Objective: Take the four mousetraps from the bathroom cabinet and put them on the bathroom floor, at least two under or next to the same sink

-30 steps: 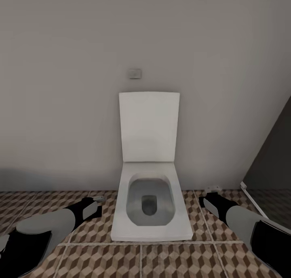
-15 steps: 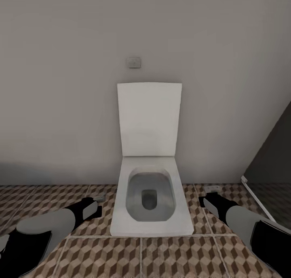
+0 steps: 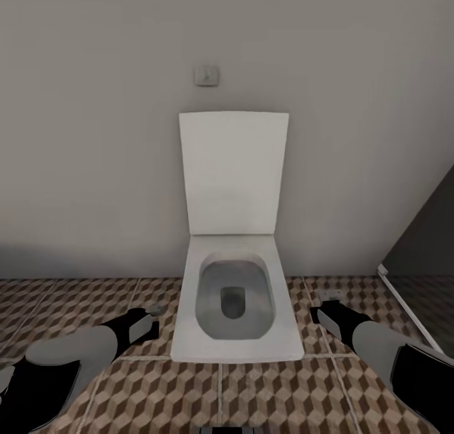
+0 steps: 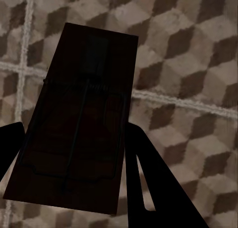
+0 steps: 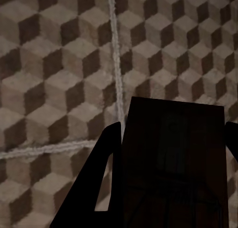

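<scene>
In the left wrist view a dark, shadowed mousetrap (image 4: 79, 118) with a wire bar sits between my left gripper's (image 4: 74, 133) two fingers, which are shut on it above the bathroom floor (image 4: 188, 54). The right wrist view has a second mousetrap (image 5: 173, 158) clamped in my right gripper (image 5: 173, 128) over the cube-pattern tiles (image 5: 59, 64). In the head view my left gripper (image 3: 150, 317) hangs low to the left of the toilet and my right gripper (image 3: 323, 305) to its right, each with a small board tip poking out. The cabinet and the bathroom sink are out of view.
A white toilet (image 3: 234, 302) with its lid up stands straight ahead against the grey wall, a flush plate (image 3: 206, 75) above it. A dark panel with a white frame (image 3: 422, 251) runs along the right. Tiled floor (image 3: 252, 396) lies on both sides of the toilet.
The whole head view has shifted: the toilet looks larger and its lid and the flush plate sit higher in the picture, so the camera moved. Both arms hold the same pose.
</scene>
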{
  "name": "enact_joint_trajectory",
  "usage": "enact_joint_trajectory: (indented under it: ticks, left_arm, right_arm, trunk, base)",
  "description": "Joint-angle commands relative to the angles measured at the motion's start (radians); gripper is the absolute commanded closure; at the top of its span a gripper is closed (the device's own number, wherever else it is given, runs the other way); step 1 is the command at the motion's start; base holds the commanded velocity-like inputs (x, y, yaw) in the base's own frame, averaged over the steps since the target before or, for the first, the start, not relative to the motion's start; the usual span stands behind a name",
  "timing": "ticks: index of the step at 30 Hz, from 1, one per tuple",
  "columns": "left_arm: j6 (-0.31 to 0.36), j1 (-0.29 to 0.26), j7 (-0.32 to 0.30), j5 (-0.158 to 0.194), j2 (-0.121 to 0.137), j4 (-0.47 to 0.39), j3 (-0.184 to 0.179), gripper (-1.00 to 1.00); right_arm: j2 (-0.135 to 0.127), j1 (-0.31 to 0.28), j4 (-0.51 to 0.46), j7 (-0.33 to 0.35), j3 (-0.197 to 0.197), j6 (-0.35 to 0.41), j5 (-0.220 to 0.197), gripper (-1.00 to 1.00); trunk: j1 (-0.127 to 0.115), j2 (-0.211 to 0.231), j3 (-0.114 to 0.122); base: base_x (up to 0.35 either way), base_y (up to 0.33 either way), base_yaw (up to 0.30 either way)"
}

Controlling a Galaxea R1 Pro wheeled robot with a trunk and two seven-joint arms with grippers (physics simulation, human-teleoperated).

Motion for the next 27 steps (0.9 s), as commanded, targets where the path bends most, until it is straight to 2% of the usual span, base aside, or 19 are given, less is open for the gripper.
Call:
enact_joint_trajectory:
  ticks: [1, 11, 27]
  left_arm:
    - [0.001, -0.001, 0.007, 0.005, 0.001, -0.004, -0.004, 1.0]
    - [0.001, -0.001, 0.007, 0.005, 0.002, -0.004, -0.004, 1.0]
    - [0.001, -0.001, 0.007, 0.005, 0.002, -0.004, -0.005, 1.0]
  right_arm:
    - [-0.002, -0.001, -0.004, -0.007, 0.008, 0.006, -0.007, 1.0]
    - [-0.002, -0.001, -0.008, -0.007, 0.008, 0.005, -0.007, 1.0]
    - [-0.003, -0.001, -0.008, -0.005, 0.006, 0.005, -0.007, 1.0]
  trunk:
    - [0.0, -0.001, -0.005]
    - [0.005, -0.003, -0.044]
    - [0.005, -0.003, -0.044]
  base:
    - [0.0, 0.0, 0.0]
    - [0.0, 0.0, 0.0]
    - [0.0, 0.0, 0.0]
